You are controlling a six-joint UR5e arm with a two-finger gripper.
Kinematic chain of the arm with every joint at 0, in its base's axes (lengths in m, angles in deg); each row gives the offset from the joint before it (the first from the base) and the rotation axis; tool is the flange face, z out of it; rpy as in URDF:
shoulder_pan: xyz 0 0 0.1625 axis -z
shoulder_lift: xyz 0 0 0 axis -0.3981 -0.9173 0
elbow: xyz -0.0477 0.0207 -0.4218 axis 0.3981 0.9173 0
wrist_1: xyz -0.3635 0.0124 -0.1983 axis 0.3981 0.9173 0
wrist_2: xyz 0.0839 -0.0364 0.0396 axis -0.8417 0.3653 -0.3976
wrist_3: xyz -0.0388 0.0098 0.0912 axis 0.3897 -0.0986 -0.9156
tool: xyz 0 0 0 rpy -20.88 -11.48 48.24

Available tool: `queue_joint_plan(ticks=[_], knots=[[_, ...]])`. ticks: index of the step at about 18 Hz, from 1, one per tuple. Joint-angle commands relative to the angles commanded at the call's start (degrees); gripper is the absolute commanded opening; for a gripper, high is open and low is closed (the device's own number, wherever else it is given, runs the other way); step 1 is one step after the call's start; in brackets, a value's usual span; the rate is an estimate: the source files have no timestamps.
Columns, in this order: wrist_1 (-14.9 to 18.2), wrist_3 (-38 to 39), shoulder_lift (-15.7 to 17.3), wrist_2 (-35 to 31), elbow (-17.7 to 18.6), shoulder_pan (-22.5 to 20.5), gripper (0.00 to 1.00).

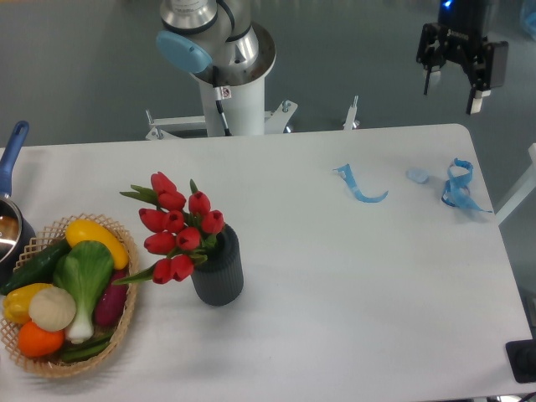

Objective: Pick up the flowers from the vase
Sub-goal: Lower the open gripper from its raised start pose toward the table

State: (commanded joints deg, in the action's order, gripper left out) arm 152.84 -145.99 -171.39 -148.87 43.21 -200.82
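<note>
At the table's far right corner our gripper (452, 90) hangs high with its fingers spread and holding nothing. We have yet to begin the approach: the tulips (177, 228) lean left out of the ribbed grey vase (219, 272), close together, beside the wicker basket (126, 322). Next we must cross over and descend on the bunch.

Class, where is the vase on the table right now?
The vase stands left of the table's centre, holding the flowers, just right of the basket.
</note>
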Motion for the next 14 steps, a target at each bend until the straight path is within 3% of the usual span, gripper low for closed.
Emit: queue_joint_plan(ticks=[5,8,14], knots=[[-2.0,9.1,0.7,0.5,0.3,0.6,1.00],[-2.3,9.9,1.1,1.3,2.2,1.0,1.00],[-3.4,21.1,2.9,9.8,7.1,1.1,1.00]])
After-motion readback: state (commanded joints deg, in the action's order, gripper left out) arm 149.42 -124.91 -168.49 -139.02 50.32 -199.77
